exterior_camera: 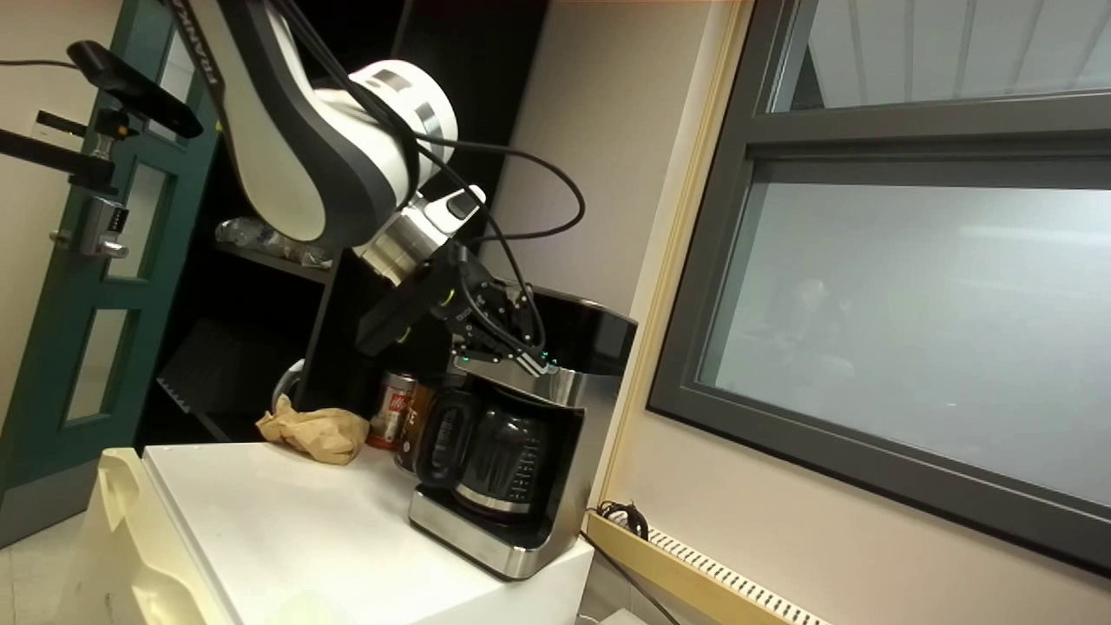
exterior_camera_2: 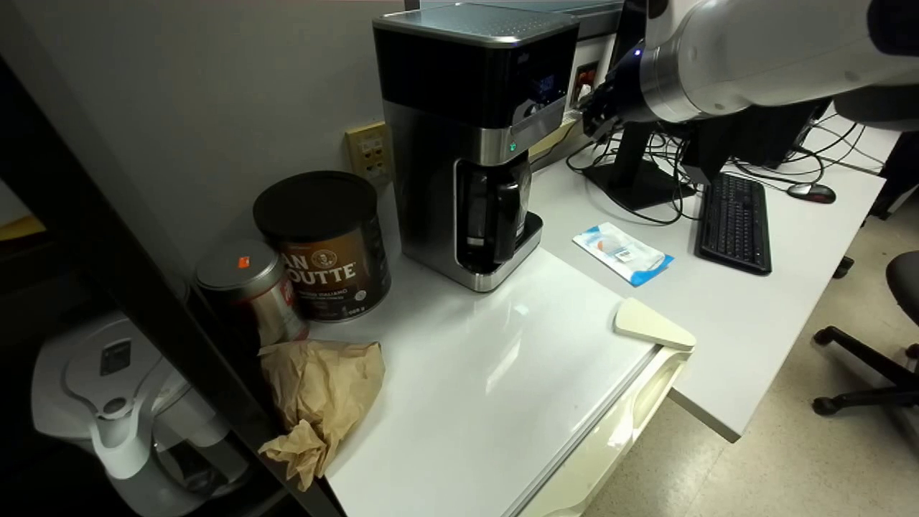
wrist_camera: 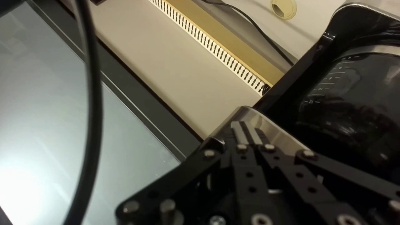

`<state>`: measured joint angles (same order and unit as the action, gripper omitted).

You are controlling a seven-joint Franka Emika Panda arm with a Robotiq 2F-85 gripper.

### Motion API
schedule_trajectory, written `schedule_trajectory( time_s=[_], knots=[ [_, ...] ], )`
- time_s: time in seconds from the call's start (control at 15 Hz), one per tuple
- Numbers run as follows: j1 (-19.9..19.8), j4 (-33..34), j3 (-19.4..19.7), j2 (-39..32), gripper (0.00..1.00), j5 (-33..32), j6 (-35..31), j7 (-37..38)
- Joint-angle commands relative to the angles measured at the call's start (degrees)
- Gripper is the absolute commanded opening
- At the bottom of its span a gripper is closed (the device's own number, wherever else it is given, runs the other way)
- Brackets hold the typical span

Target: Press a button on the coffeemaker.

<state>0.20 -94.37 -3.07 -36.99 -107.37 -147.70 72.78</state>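
Observation:
The black and silver coffeemaker (exterior_camera: 599, 434) stands upright on a white cabinet top. It also shows in an exterior view (exterior_camera_2: 441, 79), with a bluish display (exterior_camera_2: 546, 85), a round knob (exterior_camera_2: 531, 110) and a small green light on its silver band. Its dark glass carafe (exterior_camera: 499, 456) sits inside and fills the right of the wrist view (wrist_camera: 353, 103). My gripper (exterior_camera: 547, 368) is shut and empty at the upper front panel. In the wrist view its fingertips (wrist_camera: 244, 123) lie over the silver band (wrist_camera: 265, 125). Whether they touch the panel I cannot tell. The buttons are hidden.
A reddish can (exterior_camera: 395, 408), a brown coffee canister (exterior_camera_2: 330, 273) and a crumpled paper bag (exterior_camera: 317, 431) stand beside the coffeemaker. A wall and window (exterior_camera: 868, 304) are close by. A desk holds a packet (exterior_camera_2: 623, 253) and keyboard (exterior_camera_2: 734, 222). A loose cable loops off the arm.

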Motion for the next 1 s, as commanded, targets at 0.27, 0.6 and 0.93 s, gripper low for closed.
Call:
schedule_trajectory(
  time_s=[0.27, 0.6, 0.93],
  knots=[
    [-0.34, 6.17, -0.30, -3.99, 0.00, -0.76, -1.19, 0.13],
    [-0.91, 9.04, -0.64, -6.13, 0.00, 0.62, -1.20, -1.10],
    [-0.94, 9.06, -0.65, -6.89, 0.00, 0.78, -1.10, -1.31]
  ],
)
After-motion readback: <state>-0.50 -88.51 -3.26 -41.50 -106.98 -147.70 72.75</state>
